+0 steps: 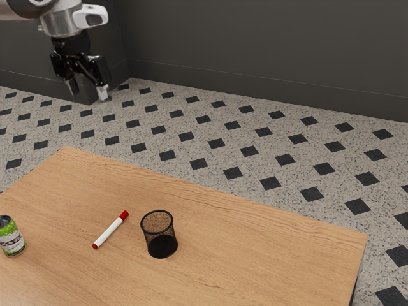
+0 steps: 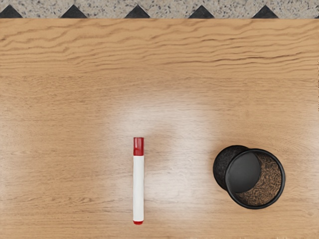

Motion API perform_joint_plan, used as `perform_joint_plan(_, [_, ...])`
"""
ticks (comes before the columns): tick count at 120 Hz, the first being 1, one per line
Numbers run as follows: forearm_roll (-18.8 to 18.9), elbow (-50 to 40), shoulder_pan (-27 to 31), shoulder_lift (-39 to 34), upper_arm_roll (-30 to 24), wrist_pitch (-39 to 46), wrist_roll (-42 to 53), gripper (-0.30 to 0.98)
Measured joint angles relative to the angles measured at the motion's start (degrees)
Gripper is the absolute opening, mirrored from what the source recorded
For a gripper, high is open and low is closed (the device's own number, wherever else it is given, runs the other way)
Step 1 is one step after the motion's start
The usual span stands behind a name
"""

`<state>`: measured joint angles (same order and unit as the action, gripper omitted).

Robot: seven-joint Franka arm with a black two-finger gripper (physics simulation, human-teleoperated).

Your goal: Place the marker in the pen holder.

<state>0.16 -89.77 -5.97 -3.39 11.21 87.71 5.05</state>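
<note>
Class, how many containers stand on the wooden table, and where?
2. The green can is at the exterior view's left edge; the black pen holder is to the exterior view's right of the marker. The table runs out of view, so others may be hidden.

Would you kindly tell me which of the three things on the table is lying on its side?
The white marker with red ends: it lies flat along the table, while the can and pen holder stand upright.
</note>
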Motion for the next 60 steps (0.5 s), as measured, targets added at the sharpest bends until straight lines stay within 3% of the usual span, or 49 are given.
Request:
perform_joint_plan(14, [0.76, -1.71, -0.69, 0.05, -0.23, -0.35, 1.0, 0.67])
perform_joint_plan(26, [1.01, -14.69, -2.82, 3.33, 4.8, 6.18, 1.25, 0.66])
perform_joint_plan(39, [-0.56, -18.39, 2.48, 14.9, 6.71, 14.94, 1.85, 0.49])
perform_joint_plan(60, [-3.76, -20.95, 4.38, 22.48, 6.36, 25.72, 3.48, 0.33])
